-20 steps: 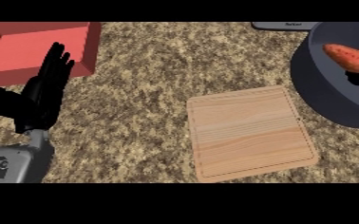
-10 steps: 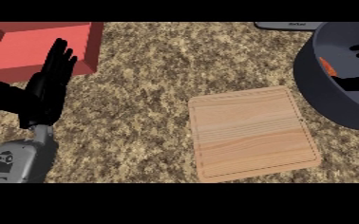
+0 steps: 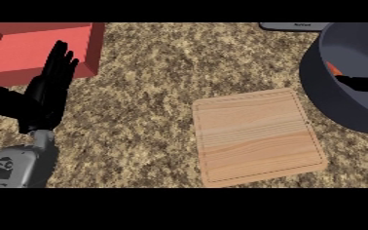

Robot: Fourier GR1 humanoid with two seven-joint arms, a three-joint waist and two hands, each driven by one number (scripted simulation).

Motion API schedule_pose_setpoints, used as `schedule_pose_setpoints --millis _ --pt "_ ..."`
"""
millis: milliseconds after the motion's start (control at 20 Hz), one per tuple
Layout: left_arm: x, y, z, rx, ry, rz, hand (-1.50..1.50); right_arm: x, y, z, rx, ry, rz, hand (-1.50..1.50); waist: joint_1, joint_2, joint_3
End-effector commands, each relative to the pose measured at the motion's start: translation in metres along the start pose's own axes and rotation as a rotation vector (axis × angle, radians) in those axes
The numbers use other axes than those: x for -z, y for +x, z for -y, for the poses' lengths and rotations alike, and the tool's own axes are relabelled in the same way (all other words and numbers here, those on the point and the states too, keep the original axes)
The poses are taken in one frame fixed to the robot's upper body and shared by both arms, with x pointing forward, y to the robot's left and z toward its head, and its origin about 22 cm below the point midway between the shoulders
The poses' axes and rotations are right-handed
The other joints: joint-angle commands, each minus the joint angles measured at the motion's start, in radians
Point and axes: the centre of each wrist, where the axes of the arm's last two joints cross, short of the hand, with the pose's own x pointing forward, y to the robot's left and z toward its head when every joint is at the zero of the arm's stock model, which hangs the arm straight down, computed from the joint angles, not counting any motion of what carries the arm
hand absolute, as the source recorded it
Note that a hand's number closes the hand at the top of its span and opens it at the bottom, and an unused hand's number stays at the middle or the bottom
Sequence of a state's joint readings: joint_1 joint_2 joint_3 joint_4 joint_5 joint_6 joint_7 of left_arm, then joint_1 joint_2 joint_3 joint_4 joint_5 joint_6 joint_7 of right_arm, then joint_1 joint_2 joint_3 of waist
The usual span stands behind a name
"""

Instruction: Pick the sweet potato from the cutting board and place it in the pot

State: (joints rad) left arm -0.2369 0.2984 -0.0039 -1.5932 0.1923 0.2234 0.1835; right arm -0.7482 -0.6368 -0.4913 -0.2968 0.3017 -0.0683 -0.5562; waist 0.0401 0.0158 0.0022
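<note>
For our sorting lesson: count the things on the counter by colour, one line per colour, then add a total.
Red: 1, the box
Wood-coloured: 1, the cutting board
Dark grey: 1, the pot
Orange: 1, the sweet potato showing inside the pot
Grey: 1, the flat device at the top edge
Total: 5

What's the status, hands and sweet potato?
Left hand open, resting at the left edge, fingers up. Right hand partly in view, fingers in the pot. Sweet potato in the pot, only an orange sliver showing at the frame edge. Cutting board bare.
</note>
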Motion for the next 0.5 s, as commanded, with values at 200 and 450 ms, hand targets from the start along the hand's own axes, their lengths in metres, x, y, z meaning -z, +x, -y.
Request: schedule_pose_setpoints --millis 200,450 --pt "0.001 0.009 -0.006 0.017 0.004 0.007 0.00 -0.004 -0.003 0.075 0.249 -0.092 0.008 -1.50 -0.002 0.003 0.003" --pt "0.000 -0.001 -0.018 0.008 0.007 -0.006 0.00 -0.032 -0.023 0.122 0.287 -0.090 0.001 -1.50 -0.008 0.003 0.003"
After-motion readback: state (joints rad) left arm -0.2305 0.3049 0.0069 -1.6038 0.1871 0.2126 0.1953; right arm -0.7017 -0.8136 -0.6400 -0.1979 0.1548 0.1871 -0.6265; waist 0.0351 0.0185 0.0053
